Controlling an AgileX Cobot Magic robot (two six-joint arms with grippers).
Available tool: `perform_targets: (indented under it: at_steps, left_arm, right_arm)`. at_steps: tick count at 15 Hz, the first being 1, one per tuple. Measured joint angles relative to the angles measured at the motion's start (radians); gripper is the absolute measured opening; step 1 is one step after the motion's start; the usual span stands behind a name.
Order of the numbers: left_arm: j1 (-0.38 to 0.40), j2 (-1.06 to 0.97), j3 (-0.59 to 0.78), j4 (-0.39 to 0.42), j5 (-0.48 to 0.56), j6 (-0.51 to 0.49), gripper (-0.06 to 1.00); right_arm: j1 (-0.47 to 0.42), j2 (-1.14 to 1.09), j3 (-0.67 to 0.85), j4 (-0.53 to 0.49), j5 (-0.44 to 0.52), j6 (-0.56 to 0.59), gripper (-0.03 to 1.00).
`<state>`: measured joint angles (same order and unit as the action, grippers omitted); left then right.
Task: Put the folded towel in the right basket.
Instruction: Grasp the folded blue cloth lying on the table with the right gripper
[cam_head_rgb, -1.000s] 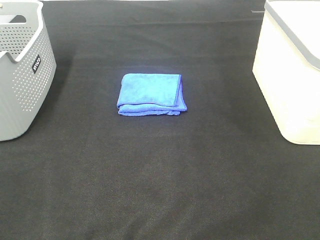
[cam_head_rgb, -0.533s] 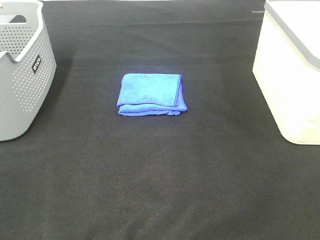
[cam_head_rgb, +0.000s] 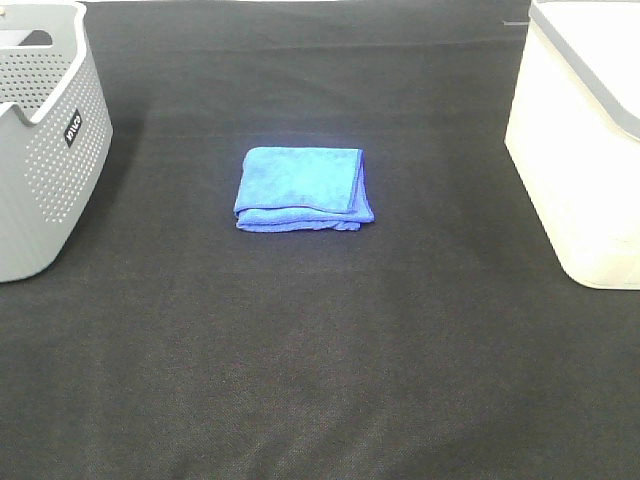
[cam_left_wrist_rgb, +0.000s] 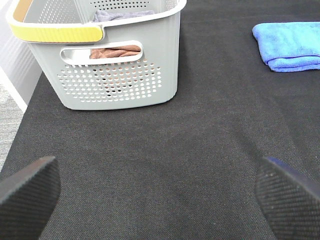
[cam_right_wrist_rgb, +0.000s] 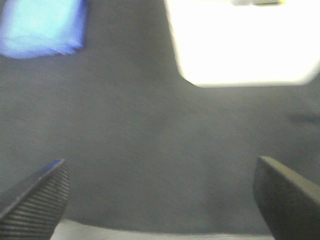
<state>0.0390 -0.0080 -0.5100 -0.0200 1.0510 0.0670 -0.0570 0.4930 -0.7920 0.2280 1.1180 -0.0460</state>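
The folded towel (cam_head_rgb: 303, 188) lies flat at the centre of the black table (cam_head_rgb: 320, 360). In the high view the white right basket (cam_head_rgb: 575, 170) stands at about 3 o'clock of it and the grey left basket (cam_head_rgb: 40, 170) at about 9 o'clock, presumably so that either arm can reach. The right gripper (cam_right_wrist_rgb: 160, 197) and the left gripper (cam_left_wrist_rgb: 160, 195) are spread wide and empty, ready for an approach; the towel lies well apart, ahead of the right gripper at roughly 11 o'clock, by judgement.

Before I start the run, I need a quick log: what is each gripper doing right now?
Left gripper: open, holding nothing.
Right gripper: open, holding nothing.
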Motion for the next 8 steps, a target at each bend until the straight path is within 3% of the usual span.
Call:
perform_targets:
  at_steps: [4,8]
  left_arm:
    - [0.000,0.000,0.000,0.000,0.000,0.000,0.99]
    - [0.000,0.000,0.000,0.000,0.000,0.000,0.99]
  right_arm:
    - [0.000,0.627,-0.548,0.085,0.089,-0.006,0.96]
    - [0.000,0.873,-0.770,0.143,0.089,-0.008,0.96]
